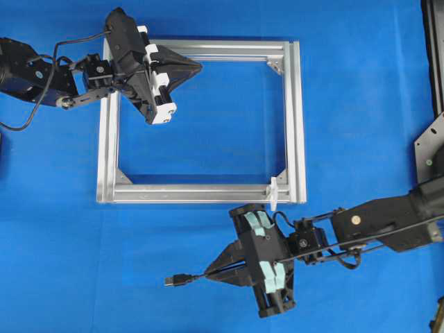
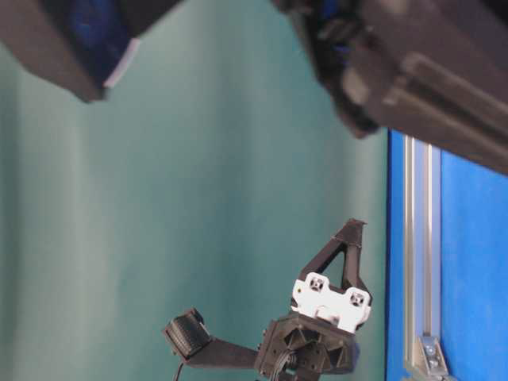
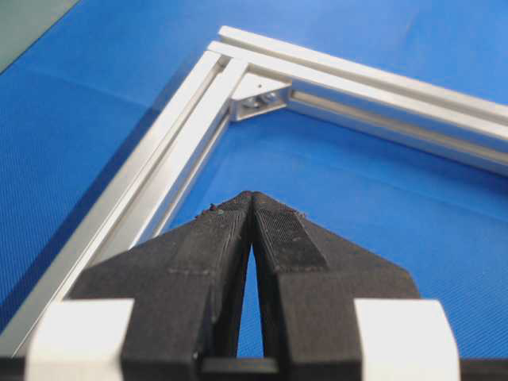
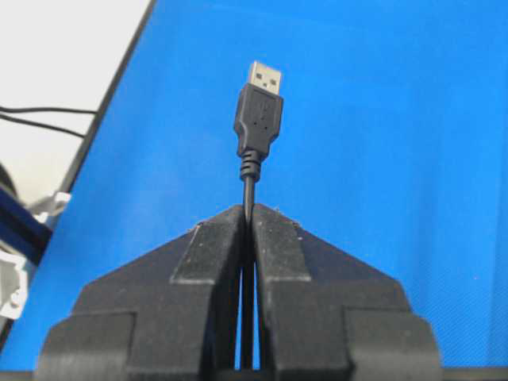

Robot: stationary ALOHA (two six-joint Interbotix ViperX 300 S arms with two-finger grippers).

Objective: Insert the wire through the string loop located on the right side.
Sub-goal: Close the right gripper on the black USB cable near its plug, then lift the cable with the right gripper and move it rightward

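Blue worktop: I see the silver frame lying flat on it, only the left arm over it.
Wire: I have it clenched in the right claw, pinched just behind the strain relief; the plug sticks out past the tips, pointing left in the overhead view, metal tip forward.
String loop: a small white tab standing upright at the frame's lower rail near the right corner, above and to the right of my right claw; the plug points away from it.
Left claw: clenched on nothing, hanging over the frame's upper left corner, well apart from the wire.
Handling: I judge the wire light and limp, while the plug is stiff. The short free length past the tips should keep the plug from drooping, so this hold looks right.
Loop: likely soft; a nudge from the plug could fold it aside.
Next: I must turn the plug toward the loop.
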